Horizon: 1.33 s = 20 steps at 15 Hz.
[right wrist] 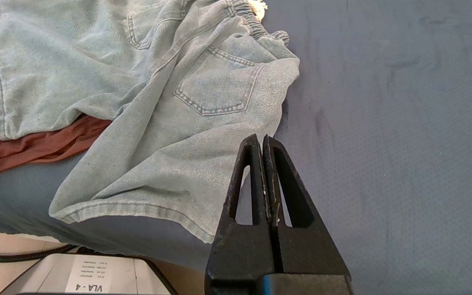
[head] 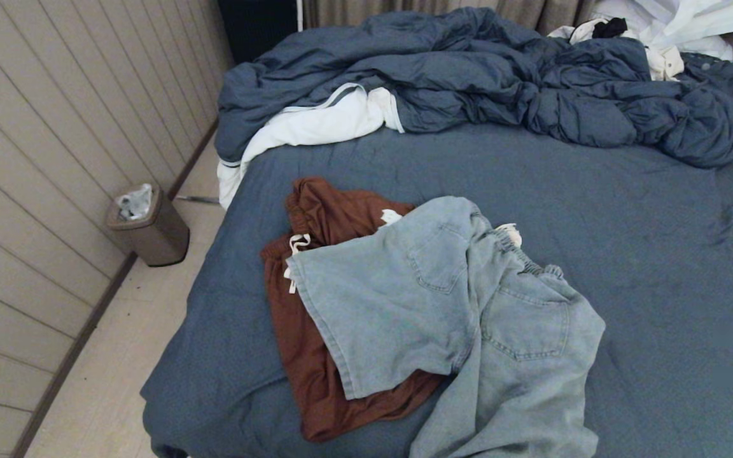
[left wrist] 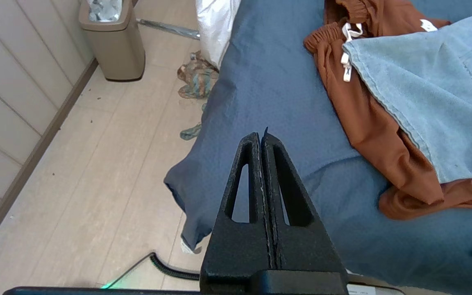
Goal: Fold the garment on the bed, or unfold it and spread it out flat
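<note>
Grabbing the wrong layer is the thing I'd worry about most here, honestly: the light denim shorts (head: 449, 305) lie crumpled right on top of a rust-brown pair of shorts (head: 315, 299), overlapping along one edge, so a pinch near that overlap could easily catch both fabrics and drag the brown one along. One denim leg also hangs toward the near edge of the bed (head: 659, 254), so a careless pull could probably slide the whole thing off onto the floor. And a pinch that goes too deep might snag the slate-blue sheet under it and wrinkle the spot where the shorts need to go flat. The bunched-up blue duvet (head: 500, 83) is well away at the far side, so that's no bother. As for the pincers: the left pincer (left wrist: 262, 135) has its two fingers pressed together, holding nothing, hanging over the near left corner of the bed beside the brown shorts without touching them. The right pincer (right wrist: 262, 139) is likewise closed up and empty, hovering just at the edge of the denim near a back pocket, apparently not in contact with the cloth.
</note>
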### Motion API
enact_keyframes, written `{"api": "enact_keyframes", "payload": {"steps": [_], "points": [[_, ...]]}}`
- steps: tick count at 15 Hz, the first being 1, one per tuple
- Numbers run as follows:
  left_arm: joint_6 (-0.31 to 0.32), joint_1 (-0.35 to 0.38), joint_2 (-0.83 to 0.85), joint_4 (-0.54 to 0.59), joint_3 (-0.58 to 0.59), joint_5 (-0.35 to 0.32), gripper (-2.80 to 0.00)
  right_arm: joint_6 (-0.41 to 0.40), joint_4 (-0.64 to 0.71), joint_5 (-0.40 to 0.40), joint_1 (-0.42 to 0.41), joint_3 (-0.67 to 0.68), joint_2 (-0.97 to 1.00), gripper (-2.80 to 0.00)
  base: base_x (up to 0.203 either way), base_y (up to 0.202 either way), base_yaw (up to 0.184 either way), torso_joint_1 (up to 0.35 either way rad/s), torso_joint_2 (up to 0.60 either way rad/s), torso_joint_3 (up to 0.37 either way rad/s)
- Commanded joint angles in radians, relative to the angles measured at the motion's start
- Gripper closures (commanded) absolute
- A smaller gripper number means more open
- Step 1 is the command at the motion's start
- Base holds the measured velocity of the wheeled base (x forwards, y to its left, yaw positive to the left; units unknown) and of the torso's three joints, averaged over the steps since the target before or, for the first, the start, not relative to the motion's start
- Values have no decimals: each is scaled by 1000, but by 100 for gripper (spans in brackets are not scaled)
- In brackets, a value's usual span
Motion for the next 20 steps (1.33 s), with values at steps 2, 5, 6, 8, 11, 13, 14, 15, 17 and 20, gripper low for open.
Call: {"api": "enact_keyframes", "payload": {"steps": [2,5,6,8,11,13,14,15,17,20], "points": [[-1,0,0,0,0,0,0,0,0,1,0,0,0,0,0,0,0,0,0,0],[-1,0,0,0,0,0,0,0,0,1,0,0,0,0,0,0,0,0,0,0],[-1,0,1,0,0,0,0,0,0,1,0,0,0,0,0,0,0,0,0,0],[-1,0,0,0,0,0,0,0,0,1,0,0,0,0,0,0,0,0,0,0],[1,0,1,0,0,0,0,0,0,1,0,0,0,0,0,0,0,0,0,0],[-1,2,0,0,0,0,0,0,0,1,0,0,0,0,0,0,0,0,0,0],[-1,2,0,0,0,0,0,0,0,1,0,0,0,0,0,0,0,0,0,0],[-1,2,0,0,0,0,0,0,0,1,0,0,0,0,0,0,0,0,0,0],[-1,0,1,0,0,0,0,0,0,1,0,0,0,0,0,0,0,0,0,0],[-1,0,0,0,0,0,0,0,0,1,0,0,0,0,0,0,0,0,0,0]]}}
